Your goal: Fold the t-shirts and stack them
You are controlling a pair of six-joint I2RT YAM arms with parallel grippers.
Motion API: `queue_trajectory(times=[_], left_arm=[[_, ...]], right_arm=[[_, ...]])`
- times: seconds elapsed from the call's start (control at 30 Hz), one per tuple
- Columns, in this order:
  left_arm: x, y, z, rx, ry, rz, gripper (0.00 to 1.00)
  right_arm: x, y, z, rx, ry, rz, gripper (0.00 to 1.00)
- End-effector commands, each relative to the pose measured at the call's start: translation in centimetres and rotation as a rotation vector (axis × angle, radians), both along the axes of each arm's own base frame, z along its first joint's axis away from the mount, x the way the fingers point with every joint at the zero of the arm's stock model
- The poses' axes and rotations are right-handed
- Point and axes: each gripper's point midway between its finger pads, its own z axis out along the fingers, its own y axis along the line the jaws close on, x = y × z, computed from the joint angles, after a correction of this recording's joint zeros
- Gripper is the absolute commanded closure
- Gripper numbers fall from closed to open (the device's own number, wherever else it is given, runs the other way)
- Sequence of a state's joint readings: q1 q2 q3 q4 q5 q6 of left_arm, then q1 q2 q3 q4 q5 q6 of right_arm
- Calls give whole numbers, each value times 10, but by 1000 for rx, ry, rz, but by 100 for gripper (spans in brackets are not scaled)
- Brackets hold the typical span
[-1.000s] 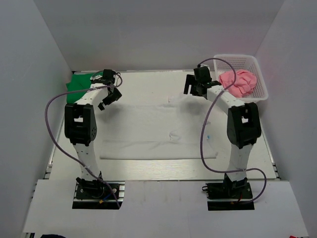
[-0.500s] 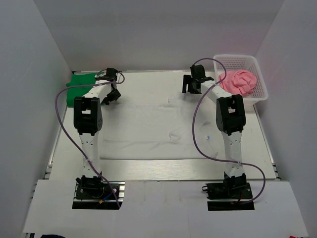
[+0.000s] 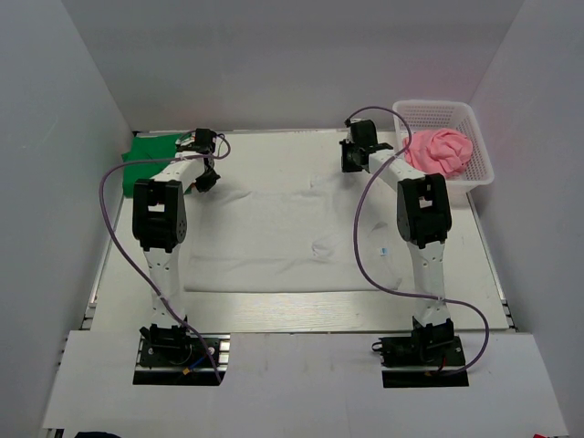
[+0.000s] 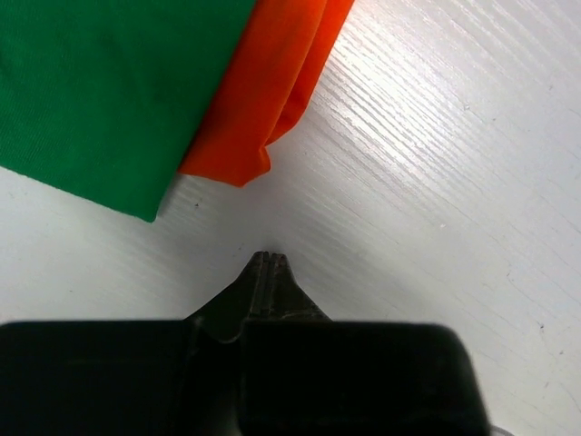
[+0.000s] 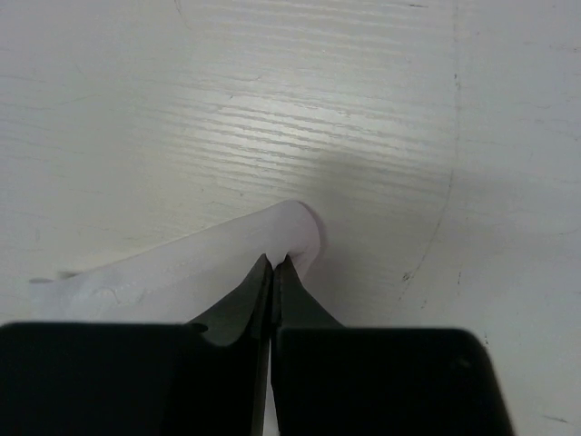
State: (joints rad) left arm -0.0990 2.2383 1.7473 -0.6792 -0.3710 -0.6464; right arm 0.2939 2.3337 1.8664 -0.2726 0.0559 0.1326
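The large white t-shirt (image 3: 283,237) lies spread flat across the middle of the table. My right gripper (image 3: 349,167) is at its far right corner, shut on a raised fold of the white cloth (image 5: 182,263) that bulges just past its tips (image 5: 275,262). My left gripper (image 3: 203,181) is down at the shirt's far left corner with its jaws (image 4: 270,257) shut; no cloth shows between them in the left wrist view. Just beyond those tips lie a folded green t-shirt (image 4: 100,82) and an orange t-shirt (image 4: 272,82) under it. The pink t-shirt (image 3: 443,151) lies crumpled in the basket.
The white mesh basket (image 3: 438,105) stands at the far right corner of the table. The green t-shirt (image 3: 146,151) sits at the far left corner against the side wall. White walls close in the table on three sides.
Both arms reached forward and down to the white t-shirt's far corners, and both grippers went from open to shut. The shirt's far right corner is now puckered up.
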Motion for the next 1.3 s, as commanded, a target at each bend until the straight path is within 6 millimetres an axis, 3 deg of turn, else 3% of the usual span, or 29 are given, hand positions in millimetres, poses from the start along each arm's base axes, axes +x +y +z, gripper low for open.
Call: queue_trajectory(times=[0.0, 0.03, 0.1, 0.13, 0.2, 0.23, 0.27, 0.33, 0.37, 0.47, 0.5, 0.57, 0.6, 0.67, 0.77, 0.8, 0.87, 1.07, 1.23, 1.27], left_arm=[[-12, 3, 15, 2, 28, -34, 100], [-7, 4, 28, 10, -3, -28, 100], [-6, 7, 43, 22, -30, -21, 100], [-9, 4, 46, 30, -31, -26, 100], [-11, 4, 70, 46, -90, -23, 100], [-21, 5, 66, 47, -79, -23, 100], [-24, 6, 71, 45, -96, -22, 100], [-38, 5, 81, 31, -133, -27, 100], [-44, 6, 82, 30, -139, -27, 100], [-63, 2, 93, 15, -178, -42, 100], [-72, 3, 88, 16, -166, -42, 100], [-77, 0, 108, -4, -230, -61, 100], [-86, -2, 103, -18, -225, -70, 100], [-89, -5, 110, -23, -266, -117, 100], [-97, -17, 125, -56, -342, -221, 100], [-103, -18, 122, -48, -334, -263, 100], [-110, -19, 130, -46, -355, -284, 100], [-130, -19, 117, -37, -307, -330, 100], [-153, -10, 114, -52, -320, -229, 100], [-163, -7, 104, -52, -290, -203, 100]], right_arm=[[9, 8, 31, 13, -109, 73, 100], [-1, 6, 31, 11, -102, 82, 100], [-3, 12, 45, 44, -151, 111, 100], [-20, 11, 53, 50, -153, 119, 100], [-24, 11, 67, 61, -196, 129, 100], [-34, 6, 87, 65, -235, 124, 100], [-48, 2, 78, 58, -212, 124, 100], [-63, 1, 85, 69, -237, 133, 100], [-83, -4, 86, 71, -229, 134, 100], [-117, -9, 83, 85, -219, 137, 100], [-121, -10, 85, 92, -229, 132, 100], [-138, -13, 94, 112, -244, 125, 100], [-148, -14, 87, 110, -231, 122, 100], [-161, -21, 95, 127, -246, 88, 100], [-181, -28, 92, 134, -240, 75, 100], [-186, -29, 105, 141, -270, 73, 100], [-199, -34, 92, 141, -231, 61, 100], [-229, -41, 88, 163, -234, 53, 100], [-247, -36, 79, 199, -185, 78, 100], [-255, -34, 70, 211, -158, 88, 100]])
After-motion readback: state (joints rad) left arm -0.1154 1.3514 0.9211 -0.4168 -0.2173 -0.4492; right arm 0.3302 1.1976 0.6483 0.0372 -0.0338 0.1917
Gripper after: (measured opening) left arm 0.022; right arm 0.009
